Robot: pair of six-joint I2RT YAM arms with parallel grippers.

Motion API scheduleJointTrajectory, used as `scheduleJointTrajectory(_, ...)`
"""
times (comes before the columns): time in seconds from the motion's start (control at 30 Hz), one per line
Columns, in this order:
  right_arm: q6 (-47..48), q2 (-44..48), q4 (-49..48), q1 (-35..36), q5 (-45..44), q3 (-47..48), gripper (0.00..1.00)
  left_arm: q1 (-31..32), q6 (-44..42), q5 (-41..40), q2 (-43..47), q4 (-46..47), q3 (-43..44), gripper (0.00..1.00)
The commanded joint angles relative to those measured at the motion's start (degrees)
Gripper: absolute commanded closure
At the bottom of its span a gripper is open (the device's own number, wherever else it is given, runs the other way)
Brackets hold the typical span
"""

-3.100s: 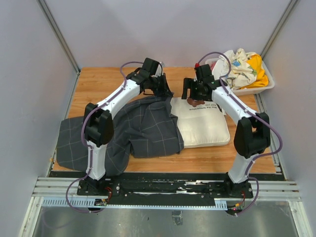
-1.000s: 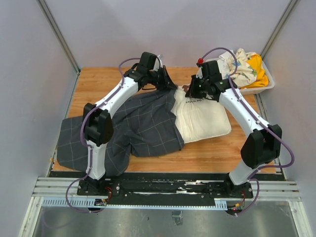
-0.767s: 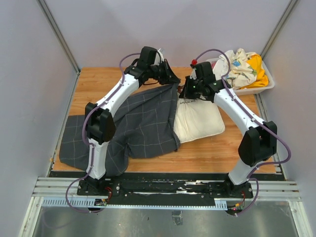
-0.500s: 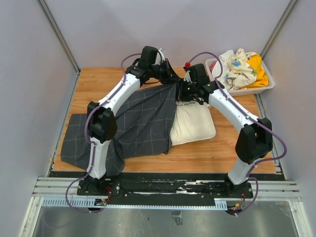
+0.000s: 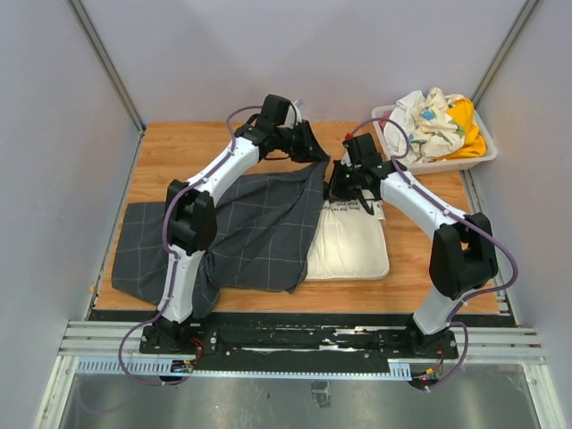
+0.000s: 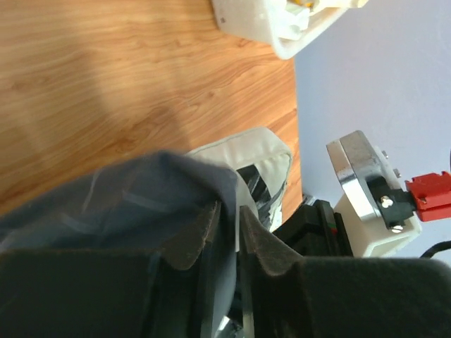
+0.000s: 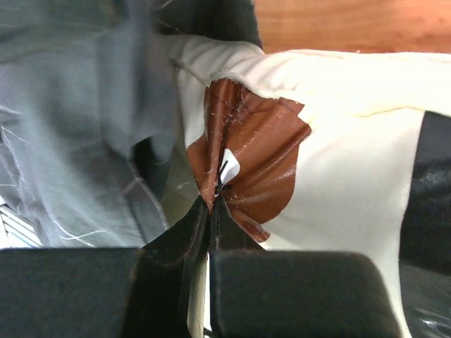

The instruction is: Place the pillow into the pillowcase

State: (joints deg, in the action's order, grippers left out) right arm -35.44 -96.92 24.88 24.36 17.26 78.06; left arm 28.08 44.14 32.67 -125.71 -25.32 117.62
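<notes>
Since the earliest view the pillow (image 5: 350, 246) has been drawn from 3 o'clock toward the centre, and both arms have closed in on each other at 12 o'clock.

**Claws.** Left claw (image 6: 227, 218): jaws narrow, with the hem of the case (image 5: 241, 228) passing between them and held lifted. Right claw (image 7: 210, 204): pinched tight on the pillow, right on the brown bear print (image 7: 246, 155).

**Task's things.** The case spreads from centre to 9 o'clock, its raised edge at 12 o'clock. The pillow lies just right of centre, its left edge touching the case and its far end beside the grey hem.

**Progress.** The two are brought together at what appears to be the case's mouth, but nearly all of the pillow still lies uncovered. By this reading insertion has barely begun, and the whole length remains to be fed in.

**Surface and room.** The table (image 5: 179, 152) is light wood. Plain pale walls (image 5: 313, 54) close it in on three sides, and a metal rail (image 5: 304, 344) runs at 6 o'clock. A white bin (image 5: 465, 161) of cloths (image 5: 438, 116) stands at 2 o'clock, well apart.
</notes>
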Motion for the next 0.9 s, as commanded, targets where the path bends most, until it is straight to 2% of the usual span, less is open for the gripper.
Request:
scheduleJointTrajectory(0.0,-3.79,0.46,-1.73,-0.99,-1.39,-2.23,0.99,-0.02,-7.61,-1.60,-0.16,-5.88,0.41,0.70)
scheduleJointTrajectory(0.1,-4.58,-1.59,-2.03,-1.49,-1.99,-3.13,0.99,-0.02,-11.96,-6.73,3.15,-9.22,-0.62,0.53)
scheduleJointTrajectory(0.2,-4.51,-4.15,-2.17,-1.68,-1.73,-2.39,0.99,-0.04,-15.12,-10.94,7.91,-10.81,-3.20,0.48)
scheduleJointTrajectory(0.23,-4.27,-4.96,-2.08,-1.68,-1.81,-1.78,0.96,0.07,-15.96,-12.53,9.88,-11.11,-5.00,0.48)
scheduleJointTrajectory(0.33,-3.60,-6.48,-0.57,-1.68,-2.60,-0.25,0.72,0.69,-17.82,-17.20,18.37,-10.34,-13.06,0.47)
scheduleJointTrajectory(0.43,-2.82,-5.83,1.27,-1.81,-4.70,0.67,0.53,2.79,-19.38,-24.12,26.59,-9.20,-23.04,0.47)
scheduleJointTrajectory(0.5,-2.05,-4.69,2.39,-2.22,-5.99,0.69,0.43,4.77,-19.28,-27.69,31.77,-8.16,-29.38,0.47)
scheduleJointTrajectory(0.57,-1.73,-3.42,3.85,-2.84,-7.04,0.65,0.38,7.73,-18.68,-31.09,35.97,-6.98,-35.91,0.47)
scheduleJointTrajectory(0.7,-0.84,1.07,7.12,-3.57,-10.38,-0.62,0.32,15.36,-16.42,-37.69,40.54,-6.53,-43.62,0.47)
scheduleJointTrajectory(0.87,0.40,9.47,10.99,-4.03,-14.98,-4.22,0.26,21.16,-12.94,-40.64,43.09,-3.37,-52.11,0.47)
